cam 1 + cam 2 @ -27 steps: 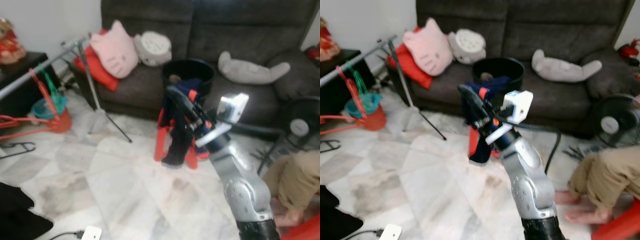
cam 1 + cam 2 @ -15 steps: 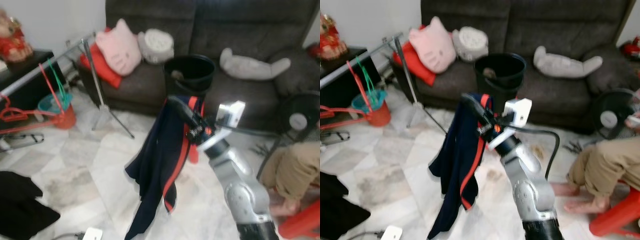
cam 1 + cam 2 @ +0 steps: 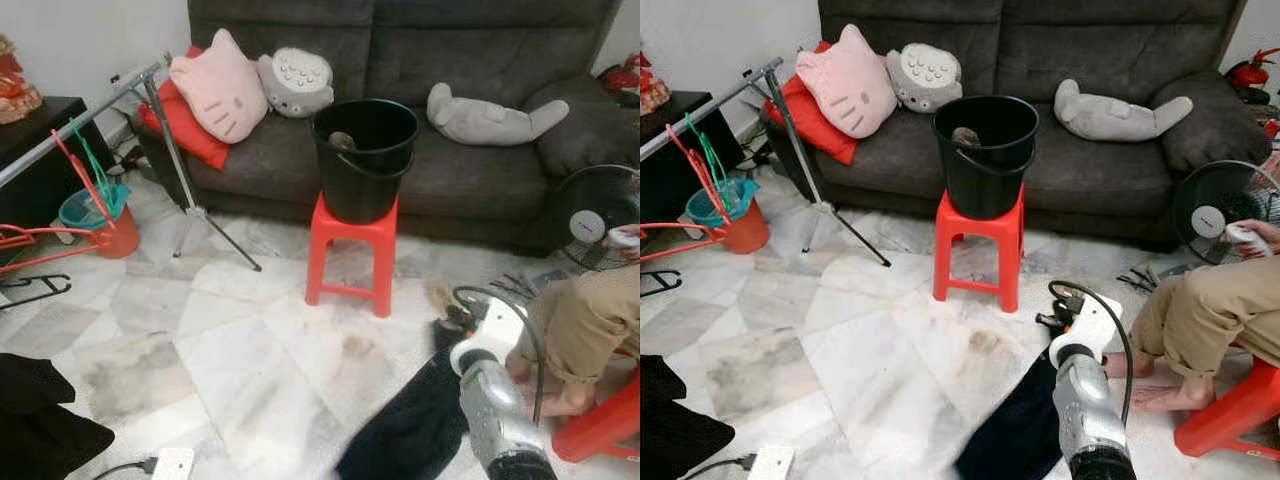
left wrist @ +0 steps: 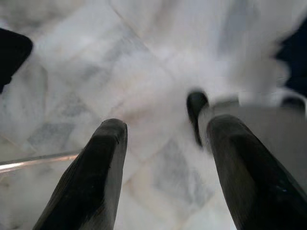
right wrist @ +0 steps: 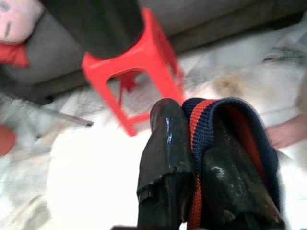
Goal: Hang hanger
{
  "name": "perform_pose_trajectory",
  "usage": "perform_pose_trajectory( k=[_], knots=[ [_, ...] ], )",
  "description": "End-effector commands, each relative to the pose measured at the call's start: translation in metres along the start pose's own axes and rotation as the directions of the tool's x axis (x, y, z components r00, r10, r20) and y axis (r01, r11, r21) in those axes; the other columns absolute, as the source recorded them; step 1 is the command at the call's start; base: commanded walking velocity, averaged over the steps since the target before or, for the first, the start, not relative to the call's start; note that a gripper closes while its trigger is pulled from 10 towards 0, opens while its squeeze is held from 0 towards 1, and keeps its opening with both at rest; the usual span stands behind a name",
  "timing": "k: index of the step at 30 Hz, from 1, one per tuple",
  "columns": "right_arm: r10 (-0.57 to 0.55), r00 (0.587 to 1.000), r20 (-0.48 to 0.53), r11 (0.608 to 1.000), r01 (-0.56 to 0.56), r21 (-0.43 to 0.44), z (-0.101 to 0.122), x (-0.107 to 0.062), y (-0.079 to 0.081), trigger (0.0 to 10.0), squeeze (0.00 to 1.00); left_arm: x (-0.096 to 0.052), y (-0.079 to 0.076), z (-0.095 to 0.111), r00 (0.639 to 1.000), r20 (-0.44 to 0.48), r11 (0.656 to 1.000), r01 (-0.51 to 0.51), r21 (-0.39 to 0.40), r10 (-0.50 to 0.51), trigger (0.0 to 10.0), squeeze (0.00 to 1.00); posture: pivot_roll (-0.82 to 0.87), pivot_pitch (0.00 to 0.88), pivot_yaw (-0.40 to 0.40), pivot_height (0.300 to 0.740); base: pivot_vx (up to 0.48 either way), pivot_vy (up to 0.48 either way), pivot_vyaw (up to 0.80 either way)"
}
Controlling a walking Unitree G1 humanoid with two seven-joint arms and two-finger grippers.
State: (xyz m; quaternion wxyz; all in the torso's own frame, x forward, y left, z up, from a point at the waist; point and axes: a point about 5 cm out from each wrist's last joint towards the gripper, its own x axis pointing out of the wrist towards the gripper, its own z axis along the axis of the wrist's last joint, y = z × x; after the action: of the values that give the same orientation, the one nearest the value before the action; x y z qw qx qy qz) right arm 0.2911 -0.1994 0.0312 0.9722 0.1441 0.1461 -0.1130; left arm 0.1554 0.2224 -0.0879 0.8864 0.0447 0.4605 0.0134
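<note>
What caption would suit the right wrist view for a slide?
Right end effector shut on the navy garment with red trim, above the marble floor near the red stool.

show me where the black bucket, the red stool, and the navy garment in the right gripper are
black bucket (image 3: 365,170): left eye view, on its front wall.
red stool (image 3: 352,232): left eye view, on the seat's front edge.
navy garment (image 5: 225,112): right wrist view, on the collar fold.
right gripper (image 5: 189,155): right wrist view, between its fingertips.

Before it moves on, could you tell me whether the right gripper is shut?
Shut: the right gripper pinches the navy garment's red-striped collar.
</note>
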Motion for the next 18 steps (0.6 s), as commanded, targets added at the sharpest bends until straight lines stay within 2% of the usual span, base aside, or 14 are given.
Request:
perform_pose_trajectory(
  k=[1,2,3,4,5,6,8,10,12,14,17,18],
  knots=[
    [0.018,0.985,0.17,1.0,-0.015,-0.019,0.03,0.0,0.007,10.0,0.0,0.001,0.009,0.015,0.996,0.084,0.998,-0.038,-0.046,0.042,10.0,0.0,-0.05,0.0,0.041,0.74,0.0,0.0,0.0],
    [0.032,0.972,0.234,0.999,-0.023,-0.04,0.04,-0.005,0.009,10.0,0.0,0.001,0.014,0.032,0.982,0.174,0.995,-0.053,-0.079,0.067,10.0,0.0,-0.05,0.0,0.04,0.74,0.0,0.0,0.0],
    [0.053,0.951,0.304,0.997,-0.031,-0.077,0.048,-0.013,0.012,10.0,0.0,0.0,0.019,0.06,0.941,0.325,0.991,-0.057,-0.119,0.094,10.0,0.0,-0.05,0.0,0.041,0.74,0.0,0.0,0.0],
    [0.053,0.951,0.304,0.997,-0.031,-0.077,0.048,-0.013,0.012,10.0,0.0,0.0,0.019,0.06,0.941,0.325,0.991,-0.057,-0.119,0.094,10.0,0.0,-0.05,0.0,0.041,0.74,0.0,0.0,0.0],
    [0.071,0.943,0.325,0.993,-0.034,-0.117,0.049,-0.018,0.014,10.0,0.0,-0.003,0.02,0.082,0.896,0.433,0.989,-0.039,-0.14,0.097,10.0,0.0,-0.05,0.0,0.041,0.74,0.0,0.0,0.0],
    [0.085,0.939,0.333,0.989,-0.039,-0.145,0.049,-0.021,0.015,10.0,0.0,-0.006,0.02,0.097,0.861,0.499,0.989,-0.026,-0.143,0.095,10.0,0.0,-0.05,0.0,0.041,0.74,0.0,0.0,0.0],
    [0.098,0.933,0.347,0.986,-0.043,-0.164,0.048,-0.025,0.017,10.0,0.0,-0.011,0.019,0.115,0.808,0.581,0.988,-0.003,-0.152,0.092,10.0,0.0,-0.04,0.0,0.041,0.74,0.0,0.0,0.0],
    [0.104,0.927,0.361,0.988,-0.053,-0.148,0.046,-0.032,0.019,10.0,0.0,-0.021,0.015,0.138,0.735,0.67,0.987,0.01,-0.159,0.1,10.0,0.0,-0.05,0.0,0.045,0.74,0.0,0.0,0.0],
    [0.12,0.919,0.376,0.986,-0.065,-0.156,0.048,-0.038,0.021,10.0,0.0,-0.032,0.008,0.159,0.661,0.743,0.987,0.025,-0.159,0.103,10.0,0.0,-0.06,0.0,0.047,0.74,0.0,0.0,0.0],
    [0.132,0.916,0.38,0.983,-0.071,-0.17,0.048,-0.041,0.022,10.0,0.0,-0.039,-0.002,0.172,0.608,0.789,0.99,0.031,-0.135,0.088,10.0,0.0,-0.06,0.0,0.047,0.74,0.0,0.0,0.0],
    [0.129,0.917,0.378,0.98,-0.06,-0.19,0.05,-0.039,0.024,10.0,0.0,-0.043,-0.012,0.184,0.561,0.826,0.991,0.066,-0.114,0.058,10.0,0.0,-0.07,0.0,0.045,0.74,0.0,0.0,0.0],
    [0.128,0.916,0.379,0.979,-0.056,-0.196,0.051,-0.039,0.025,10.0,0.0,-0.043,-0.013,0.186,0.556,0.829,0.991,0.074,-0.115,0.055,10.0,0.0,-0.07,0.0,0.043,0.74,0.0,0.0,0.0]
  ],
)
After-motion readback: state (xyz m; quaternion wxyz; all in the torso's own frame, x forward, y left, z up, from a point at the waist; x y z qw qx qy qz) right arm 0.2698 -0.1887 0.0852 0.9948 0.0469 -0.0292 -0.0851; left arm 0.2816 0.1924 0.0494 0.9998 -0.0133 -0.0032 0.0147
